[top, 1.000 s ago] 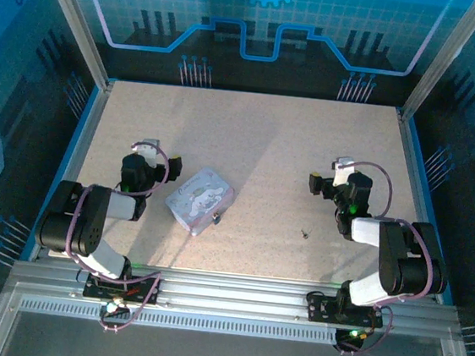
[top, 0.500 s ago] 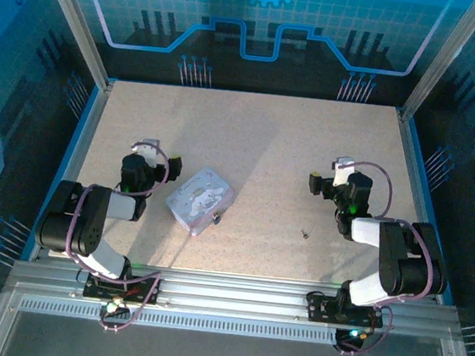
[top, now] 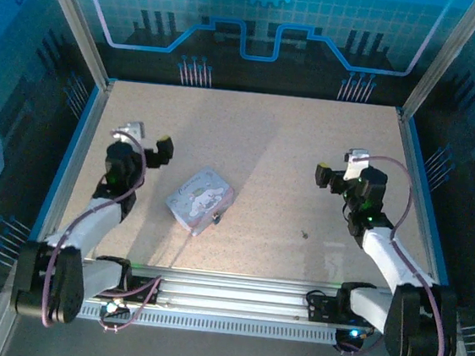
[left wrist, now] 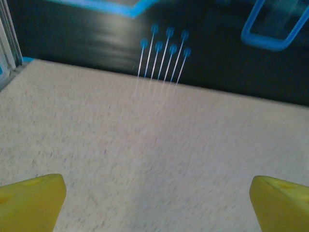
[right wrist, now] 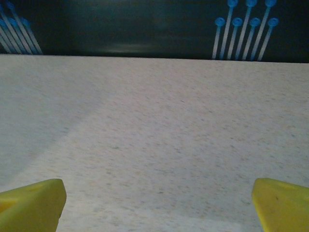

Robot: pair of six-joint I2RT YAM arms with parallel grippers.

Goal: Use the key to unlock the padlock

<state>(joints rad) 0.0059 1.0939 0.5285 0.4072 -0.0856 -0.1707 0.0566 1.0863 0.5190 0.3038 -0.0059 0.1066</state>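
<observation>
Left of centre on the table, a pale lavender-grey box with rounded corners, whitish markings on top and the small dark padlock on its near right side. The key, a tiny dark speck, lies well apart to its right. The left gripper and right gripper, jaws spread wide and empty, stand near the side rails, with bare speckled surface ahead of them.
</observation>
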